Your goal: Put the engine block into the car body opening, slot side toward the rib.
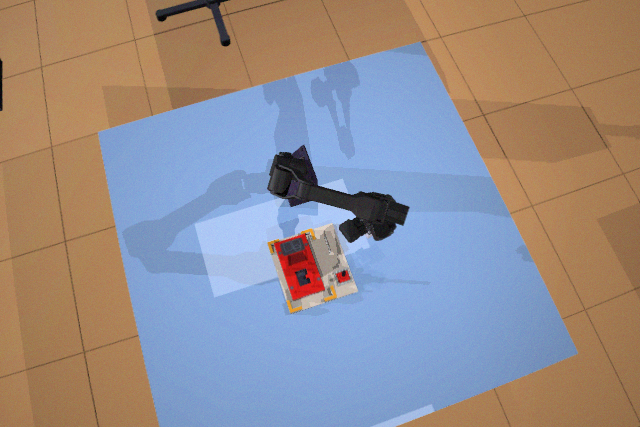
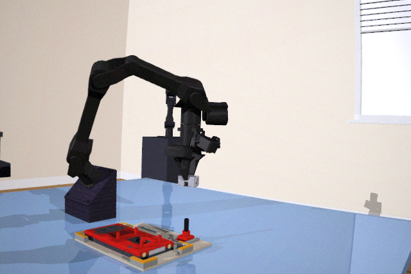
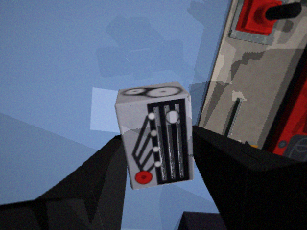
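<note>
The engine block [image 2: 188,181] [image 3: 154,144] is a small light grey box. Its patterned top has black stripes and a red dot. My gripper [image 2: 189,176] [image 3: 156,138] is shut on it and holds it well above the blue surface, behind the lever in the exterior view. The block looks about level. A small dark notch shows low on its near side in the exterior view. The red car body [image 1: 311,285] [image 2: 140,249] [image 3: 293,125] lies within yellow corner pieces. The dark opening [image 1: 302,276] [image 2: 137,240] is in its upper side. I cannot make out the rib.
The beige board [image 1: 352,285] [image 2: 200,244] [image 3: 269,72] bears the car body. A red base [image 2: 185,236] [image 3: 251,19] with an upright black lever [image 2: 186,224] [image 3: 283,11] stands near its corner, beside the car. A grey strip [image 3: 235,117] lies on the board.
</note>
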`<state>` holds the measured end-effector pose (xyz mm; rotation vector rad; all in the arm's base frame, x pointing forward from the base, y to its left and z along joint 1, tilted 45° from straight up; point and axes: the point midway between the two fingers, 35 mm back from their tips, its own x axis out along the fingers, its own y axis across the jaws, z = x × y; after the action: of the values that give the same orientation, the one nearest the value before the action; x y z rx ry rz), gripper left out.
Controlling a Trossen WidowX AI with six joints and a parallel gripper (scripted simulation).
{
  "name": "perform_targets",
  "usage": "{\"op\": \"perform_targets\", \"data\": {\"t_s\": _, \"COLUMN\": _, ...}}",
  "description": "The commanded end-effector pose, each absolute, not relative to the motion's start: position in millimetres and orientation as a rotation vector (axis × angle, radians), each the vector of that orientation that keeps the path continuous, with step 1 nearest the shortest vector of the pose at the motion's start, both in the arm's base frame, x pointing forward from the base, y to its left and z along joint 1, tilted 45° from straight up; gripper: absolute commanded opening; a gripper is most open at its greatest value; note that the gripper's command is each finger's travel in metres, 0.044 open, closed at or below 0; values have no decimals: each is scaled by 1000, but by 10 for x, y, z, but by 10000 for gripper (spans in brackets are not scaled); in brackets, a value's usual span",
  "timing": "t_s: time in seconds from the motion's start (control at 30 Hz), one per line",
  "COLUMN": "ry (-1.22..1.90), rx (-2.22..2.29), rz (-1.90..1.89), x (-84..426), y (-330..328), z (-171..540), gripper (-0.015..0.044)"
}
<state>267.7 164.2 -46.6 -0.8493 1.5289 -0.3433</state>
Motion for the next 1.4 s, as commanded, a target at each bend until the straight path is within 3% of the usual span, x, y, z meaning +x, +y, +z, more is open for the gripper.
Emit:
{"op": "perform_targets", "data": {"t_s": 0.0, "ry": 1549, "rx": -925, "rz": -259, "x": 2743, "y": 1580, "z": -400, "gripper": 0}}
{"op": "perform_targets", "data": {"t_s": 1.37, "ry": 1637, "rx": -1763, "rz": 729, "x": 3192, "y": 824, "z": 4, "gripper": 0}}
